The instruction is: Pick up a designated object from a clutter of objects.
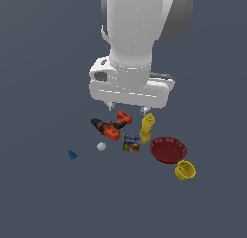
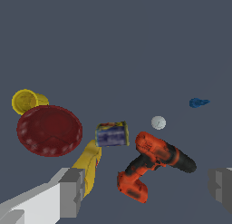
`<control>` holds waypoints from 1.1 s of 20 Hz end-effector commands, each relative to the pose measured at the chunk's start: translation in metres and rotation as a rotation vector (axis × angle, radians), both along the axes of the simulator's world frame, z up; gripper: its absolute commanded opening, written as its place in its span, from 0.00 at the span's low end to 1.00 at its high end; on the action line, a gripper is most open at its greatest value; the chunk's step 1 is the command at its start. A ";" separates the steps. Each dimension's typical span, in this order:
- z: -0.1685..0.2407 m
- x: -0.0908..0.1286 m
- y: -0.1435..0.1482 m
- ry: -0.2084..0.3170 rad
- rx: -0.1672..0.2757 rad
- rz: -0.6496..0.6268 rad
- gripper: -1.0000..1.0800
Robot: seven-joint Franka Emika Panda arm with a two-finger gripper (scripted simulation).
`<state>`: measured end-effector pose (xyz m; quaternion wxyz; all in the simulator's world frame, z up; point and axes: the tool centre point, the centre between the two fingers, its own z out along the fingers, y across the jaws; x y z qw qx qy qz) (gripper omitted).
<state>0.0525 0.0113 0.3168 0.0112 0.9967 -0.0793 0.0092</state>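
The small yellow cup [image 1: 185, 170] lies on its side at the exterior view's right end of the clutter, just past the red bowl [image 1: 168, 150]. In the wrist view the cup [image 2: 26, 101] shows its open mouth, touching the bowl [image 2: 49, 130] rim. My gripper [image 1: 126, 107] hangs open above the orange-and-black drill [image 1: 112, 125] and the yellow bottle [image 1: 147, 126], well away from the cup. Nothing sits between its fingers [image 2: 72, 191]. In the wrist view the gripper [image 2: 147, 191] straddles the drill [image 2: 154, 162], with the bottle [image 2: 90, 166] beside one finger.
A labelled can [image 1: 131, 142] lies between drill and bowl, also seen as the can [image 2: 112, 134] in the wrist view. A white ball [image 1: 101, 146] and a tiny blue piece [image 1: 72, 154] lie toward the exterior view's left. The floor is plain dark grey.
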 end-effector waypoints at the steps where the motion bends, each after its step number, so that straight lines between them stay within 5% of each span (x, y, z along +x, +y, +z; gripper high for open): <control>1: -0.012 0.015 0.016 0.000 -0.001 -0.032 0.96; 12: -0.077 0.072 0.097 -0.001 0.003 -0.190 0.96; 22: -0.151 0.101 0.178 0.003 0.015 -0.337 0.96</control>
